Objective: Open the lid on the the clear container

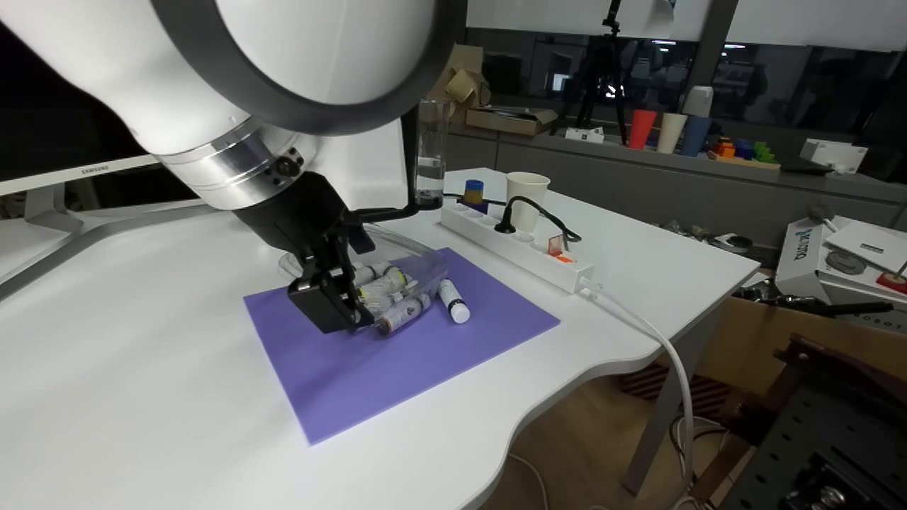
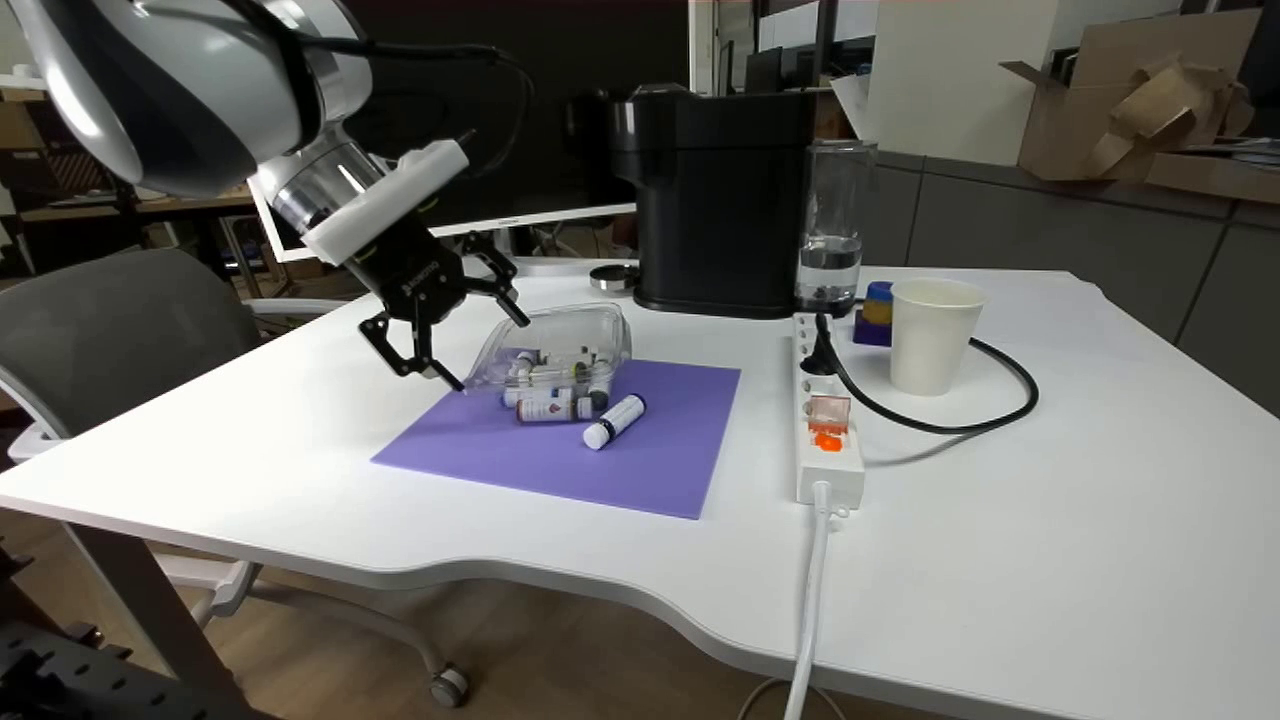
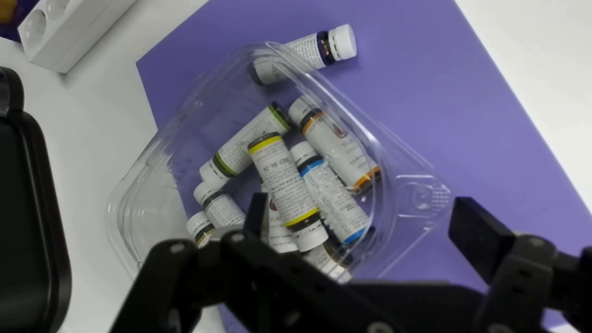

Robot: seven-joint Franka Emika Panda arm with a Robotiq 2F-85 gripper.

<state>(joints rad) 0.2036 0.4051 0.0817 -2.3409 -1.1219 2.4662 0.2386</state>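
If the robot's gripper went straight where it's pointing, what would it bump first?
Probably the clear container with the little bottles: the open gripper angles down at it. How close it is, the pictures don't show clearly.

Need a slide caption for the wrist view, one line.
Open gripper at the clear container, labelled bottles showing through, purple mat partly underneath.

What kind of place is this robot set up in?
Most likely an office or lab: a large monitor stands on a white desk, there is a grey wheeled chair beside it, and a black tripod stands in the background.
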